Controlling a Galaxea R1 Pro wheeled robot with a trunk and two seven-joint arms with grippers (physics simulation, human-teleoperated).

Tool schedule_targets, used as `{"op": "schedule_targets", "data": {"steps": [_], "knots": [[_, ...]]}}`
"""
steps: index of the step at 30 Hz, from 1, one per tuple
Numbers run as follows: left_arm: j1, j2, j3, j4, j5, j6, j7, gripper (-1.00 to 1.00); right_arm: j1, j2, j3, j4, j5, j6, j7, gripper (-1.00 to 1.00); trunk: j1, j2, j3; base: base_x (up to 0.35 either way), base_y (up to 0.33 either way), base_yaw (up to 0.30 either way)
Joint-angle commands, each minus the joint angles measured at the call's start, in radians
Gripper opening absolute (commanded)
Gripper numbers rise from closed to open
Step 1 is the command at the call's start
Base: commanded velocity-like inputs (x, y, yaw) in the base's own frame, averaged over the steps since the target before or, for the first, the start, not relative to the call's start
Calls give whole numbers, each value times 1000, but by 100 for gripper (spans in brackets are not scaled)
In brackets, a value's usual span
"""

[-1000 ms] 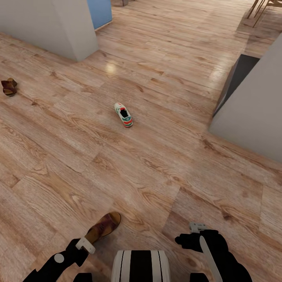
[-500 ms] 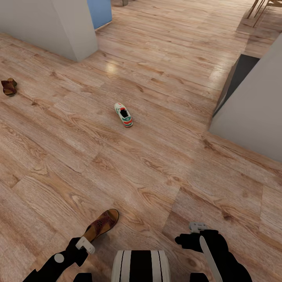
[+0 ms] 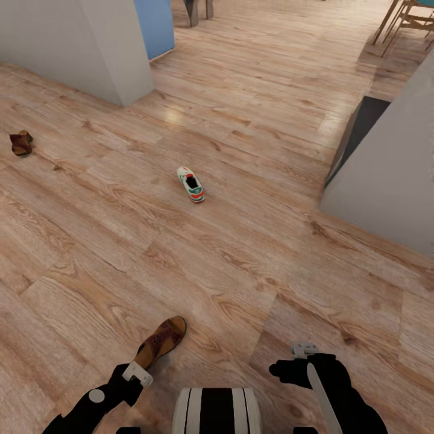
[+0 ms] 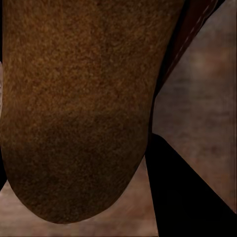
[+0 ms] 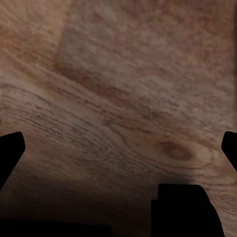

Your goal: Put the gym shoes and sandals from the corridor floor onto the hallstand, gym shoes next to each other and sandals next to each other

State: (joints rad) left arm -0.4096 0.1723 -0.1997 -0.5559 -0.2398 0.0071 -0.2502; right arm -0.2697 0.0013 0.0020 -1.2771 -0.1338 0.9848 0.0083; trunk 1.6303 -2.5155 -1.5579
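Fingers of the left gripper (image 3: 146,361) pinch a brown sandal (image 3: 161,340) held low; right gripper (image 3: 303,349) fingers spread, empty.

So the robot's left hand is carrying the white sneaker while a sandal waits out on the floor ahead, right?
Not quite: the head view shows the left gripper carrying a brown sandal. The white sneaker waits on the floor ahead.
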Motion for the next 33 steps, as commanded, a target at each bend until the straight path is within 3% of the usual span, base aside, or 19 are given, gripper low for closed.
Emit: {"op": "schedule_targets", "data": {"steps": [1, 6, 8, 9, 12, 15, 18, 22, 25, 27, 29, 33], "knots": [[0, -2, -1, -1, -12, -3, -3, -100, 0, 0, 0, -1, -1, 4, 1, 100, -1, 0, 3, 0, 0, 0], [0, -5, -1, -1, -8, -7, -3, -100, 0, 0, 0, 1, -1, 4, 1, 100, -3, 1, 23, 0, 0, 0], [0, -10, -1, -1, 20, -6, -4, -100, 0, 0, 0, 1, -1, 4, 1, 100, -4, 2, 30, 0, 0, 0], [0, -16, 0, -4, 139, -5, -5, -100, 1, 0, 0, 1, 0, 4, 0, 100, -4, 2, 34, 0, 0, 0], [0, -16, 1, -59, 229, 0, -4, -100, 1, 0, 0, 1, 0, 2, 1, 100, -6, 3, 46, 0, 0, 0], [0, -14, 2, -95, 235, 16, -4, -100, 1, 0, 0, 2, 0, -7, 1, 100, -7, 3, 58, 0, 0, 0], [0, -12, 2, -194, 237, 94, -4, -100, 1, 0, 16, -3, 1, -66, 1, 100, -8, 4, 69, 0, 0, 0], [0, -13, 2, -268, 239, 156, -3, -100, 1, 0, 64, -4, 2, -87, 1, 100, -10, 5, 85, 0, 0, 0], [0, -15, 6, -290, 240, 210, -3, -100, 1, 0, 117, 0, 1, -190, 0, 100, -11, 6, 96, 0, 0, 0], [0, -15, 22, -292, 240, 219, -3, -100, 1, 0, 126, 0, 1, -237, -3, 100, -12, 6, 104, 0, 0, 0], [0, -16, 61, -295, 240, 226, -3, -100, 1, 0, 132, 1, 3, -268, -5, 100, -13, 7, 112, 0, 0, 0], [0, -16, 125, -297, 241, 236, -3, -100, 2, 0, 135, 1, 4, -285, -6, 100, -15, 8, 129, 0, 0, 0]]}}
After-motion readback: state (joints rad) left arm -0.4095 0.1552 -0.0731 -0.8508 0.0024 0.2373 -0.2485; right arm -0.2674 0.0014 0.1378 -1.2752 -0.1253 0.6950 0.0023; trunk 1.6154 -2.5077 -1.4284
